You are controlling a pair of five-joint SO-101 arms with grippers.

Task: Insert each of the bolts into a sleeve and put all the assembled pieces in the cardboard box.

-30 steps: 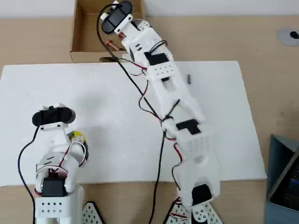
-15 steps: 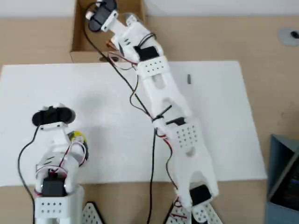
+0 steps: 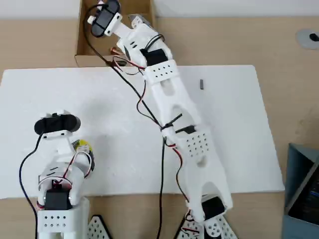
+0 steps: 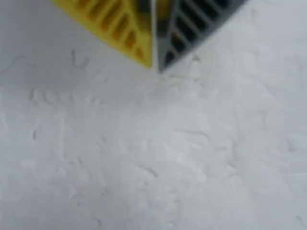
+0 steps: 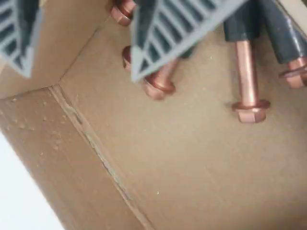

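My right gripper (image 5: 81, 74) hangs inside the cardboard box (image 5: 192, 167). Its fingers are spread wide and hold nothing. Under it lie copper bolts (image 5: 247, 72), pushed into a dark sleeve (image 5: 244, 24) each. I think they are hard, small and a bit slippery, so I would pinch one across the sleeve, not the shiny head. My left gripper (image 4: 156, 64) has its fingers pressed together, empty, over the soft white foam sheet (image 3: 99, 99). A tiny dark piece (image 3: 202, 84) lies on that sheet. The worktop (image 3: 289, 89) is brown wood.
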